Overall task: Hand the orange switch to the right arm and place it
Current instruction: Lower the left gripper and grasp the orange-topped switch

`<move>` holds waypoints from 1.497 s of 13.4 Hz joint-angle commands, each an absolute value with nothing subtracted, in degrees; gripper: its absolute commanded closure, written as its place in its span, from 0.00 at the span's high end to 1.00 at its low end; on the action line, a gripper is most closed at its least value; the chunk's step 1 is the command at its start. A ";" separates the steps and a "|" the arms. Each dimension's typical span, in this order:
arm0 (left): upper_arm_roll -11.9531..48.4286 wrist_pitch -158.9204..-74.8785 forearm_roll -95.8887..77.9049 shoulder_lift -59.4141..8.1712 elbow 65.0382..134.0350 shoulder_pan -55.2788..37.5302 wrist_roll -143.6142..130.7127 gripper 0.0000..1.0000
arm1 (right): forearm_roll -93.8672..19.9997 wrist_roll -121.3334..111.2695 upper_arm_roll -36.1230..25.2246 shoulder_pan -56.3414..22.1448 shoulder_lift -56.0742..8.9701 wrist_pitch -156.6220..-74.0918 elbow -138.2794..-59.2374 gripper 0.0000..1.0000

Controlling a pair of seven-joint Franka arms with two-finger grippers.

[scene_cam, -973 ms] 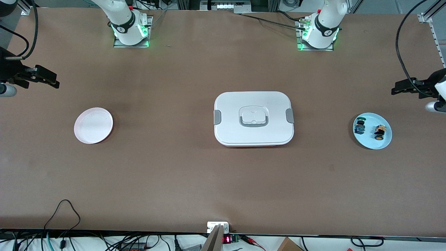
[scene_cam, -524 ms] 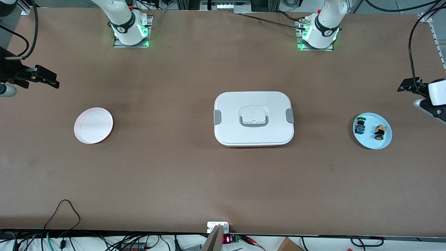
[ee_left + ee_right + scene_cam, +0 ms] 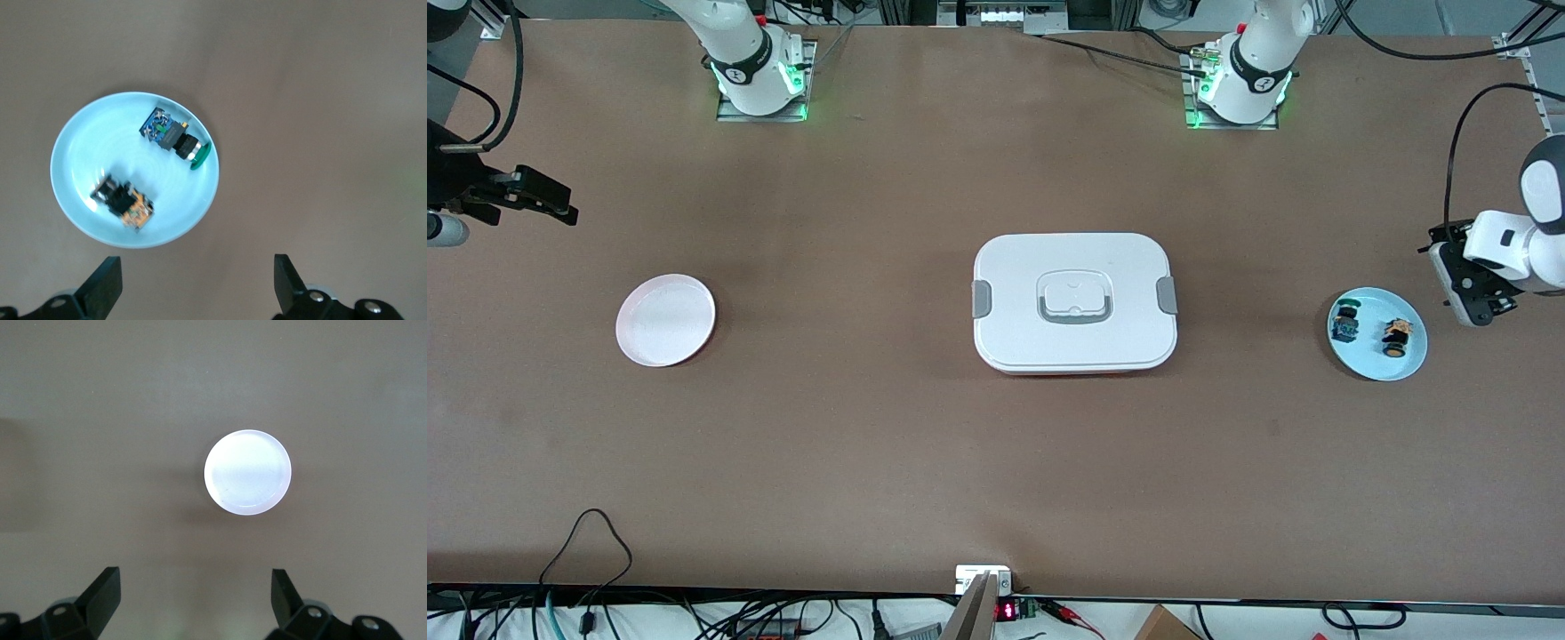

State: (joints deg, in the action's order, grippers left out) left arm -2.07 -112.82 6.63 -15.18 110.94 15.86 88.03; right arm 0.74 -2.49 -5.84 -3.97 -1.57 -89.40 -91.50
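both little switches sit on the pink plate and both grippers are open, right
Not quite: the orange switch and the green switch sit on the blue plate, as the front view shows. The pink plate holds nothing. The left gripper and right gripper are open.

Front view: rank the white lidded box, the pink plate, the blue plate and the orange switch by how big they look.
1. White lidded box
2. Pink plate and blue plate, about alike
3. Orange switch
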 commanded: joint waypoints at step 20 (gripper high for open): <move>5.71 -146.24 6.42 -28.38 116.28 27.69 128.58 1.00 | 1.05 -2.29 -5.54 -3.87 -0.44 -91.23 -92.29 1.00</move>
State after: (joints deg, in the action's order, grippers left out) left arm 4.39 -144.81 6.62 -26.92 117.48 26.21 126.41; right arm 0.78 -2.49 -5.88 -3.97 -1.57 -90.90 -91.50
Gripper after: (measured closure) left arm 0.000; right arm 0.000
